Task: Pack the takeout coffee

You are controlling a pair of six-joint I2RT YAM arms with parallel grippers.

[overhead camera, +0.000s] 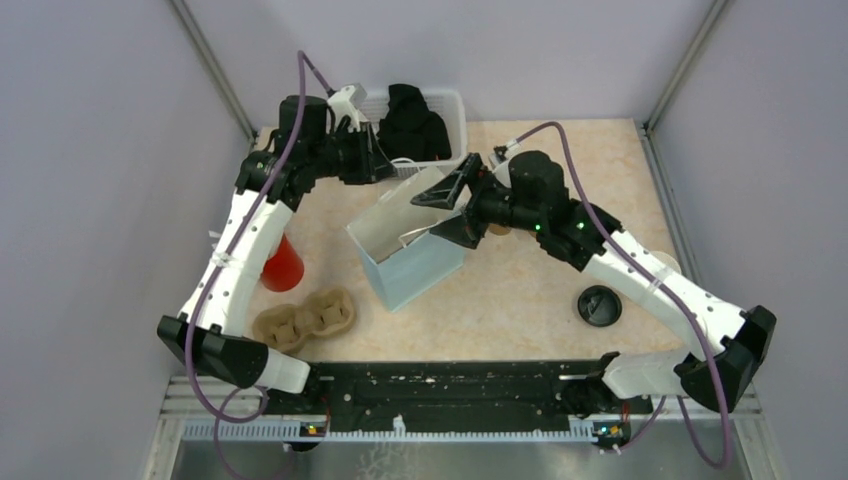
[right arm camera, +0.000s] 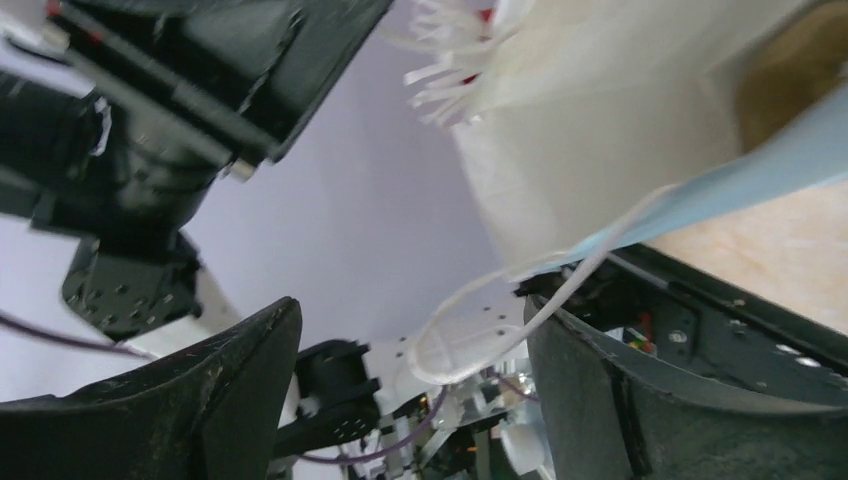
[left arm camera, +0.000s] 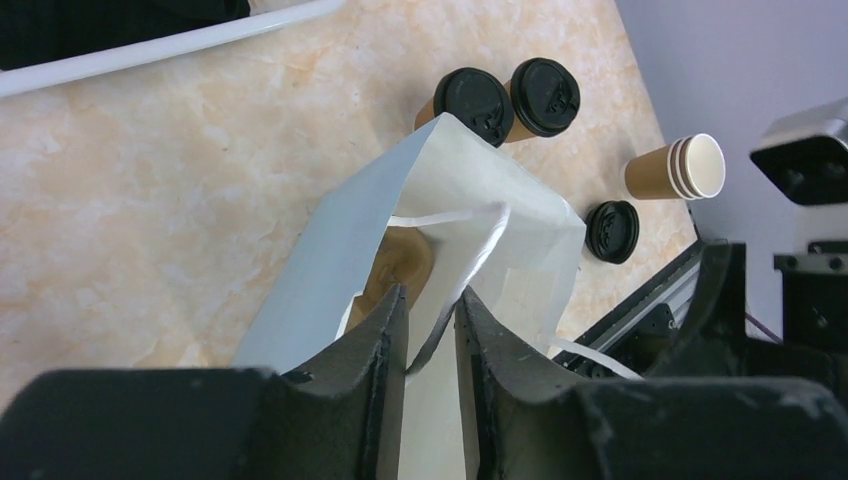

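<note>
Left wrist view: left jaws nearly closed, closing on a handle of the bag [left arm camera: 470,180]. Right jaws spread wide, gripping nothing; a bag handle [right arm camera: 590,262] loops between them. Bag: pale blue outside, white inside, mouth open, standing mid-desk [left arm camera: 150,200]. Two lidded coffees [left arm camera: 475,100] stand touching each other just beyond the bag, outside it. Near them: stacked open cups [left arm camera: 680,168] and a loose lid [left arm camera: 612,230].

Bag [overhead camera: 415,262] on table [overhead camera: 520,315] — basket [overhead camera: 456,125] behind, carrier [overhead camera: 305,320] front-left, lidded cups [left arm camera: 475,100] and lid [overhead camera: 599,305] right.
</note>
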